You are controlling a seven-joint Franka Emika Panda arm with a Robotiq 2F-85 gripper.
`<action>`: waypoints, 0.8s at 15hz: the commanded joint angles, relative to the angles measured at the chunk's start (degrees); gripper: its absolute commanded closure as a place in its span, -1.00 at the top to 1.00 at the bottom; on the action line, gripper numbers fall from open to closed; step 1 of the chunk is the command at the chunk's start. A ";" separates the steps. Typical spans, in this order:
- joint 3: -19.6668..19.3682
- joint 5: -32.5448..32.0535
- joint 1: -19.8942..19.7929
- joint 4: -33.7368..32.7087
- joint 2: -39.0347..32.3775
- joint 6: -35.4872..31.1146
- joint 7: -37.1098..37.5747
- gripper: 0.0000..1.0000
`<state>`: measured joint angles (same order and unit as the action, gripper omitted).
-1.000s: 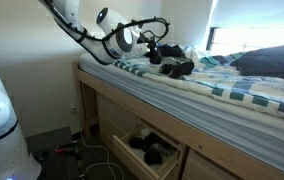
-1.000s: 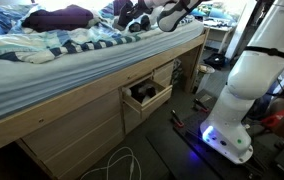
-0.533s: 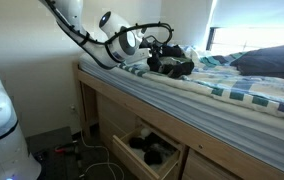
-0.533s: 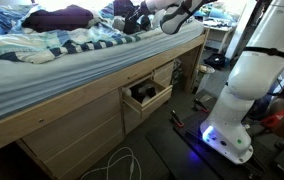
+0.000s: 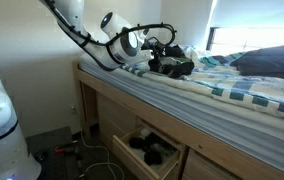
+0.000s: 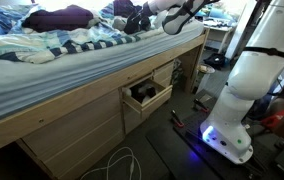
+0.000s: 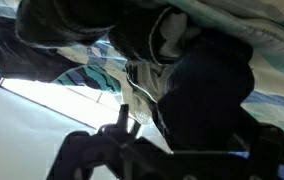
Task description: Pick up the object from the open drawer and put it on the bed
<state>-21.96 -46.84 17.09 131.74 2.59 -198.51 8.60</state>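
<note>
Change vs approx 1 s ago: in an exterior view the claw (image 5: 160, 54) sits a touch lower and is tipped back off the object (image 5: 173, 67). Before, it was holding it up above the bed. The object has come down with it and now lies lower, on the bed (image 5: 232, 95). That reads as a release, so pick and carry look done and the drop-off is basically complete. What's left, prob., is only backing the arm clear without dragging the item along.

Claw state: open, the fingers are apart. They're small in both exterior views, and the wrist view is a dark blur. Nothing visibly hangs from it.

Where the object is: on top of the bed, near the bed's front edge at the end the arm reaches over, just under/beside the claw; touching or not, can't say. Also seen in the opposite exterior view (image 6: 134, 22) w/ the claw (image 6: 150, 12) close above.

Looks: small matte black lump, irregular, no clear detail. In the wrist view it's a big dark rounded mass (image 7: 210, 95) against the teal-checked bedding (image 7: 90, 75).

The drawer (image 5: 147, 150) under the bed's frame is open, w/ dark items inside.
</note>
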 commanded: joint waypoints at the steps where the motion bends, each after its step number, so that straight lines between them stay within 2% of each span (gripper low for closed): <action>1: -1.52 -0.70 -0.63 -0.76 -0.72 0.00 1.03 1.00; 12: -5.11 1.16 -2.31 -2.12 -3.11 1.44 1.29 1.00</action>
<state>-26.88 -45.95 14.72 131.62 1.53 -198.25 8.60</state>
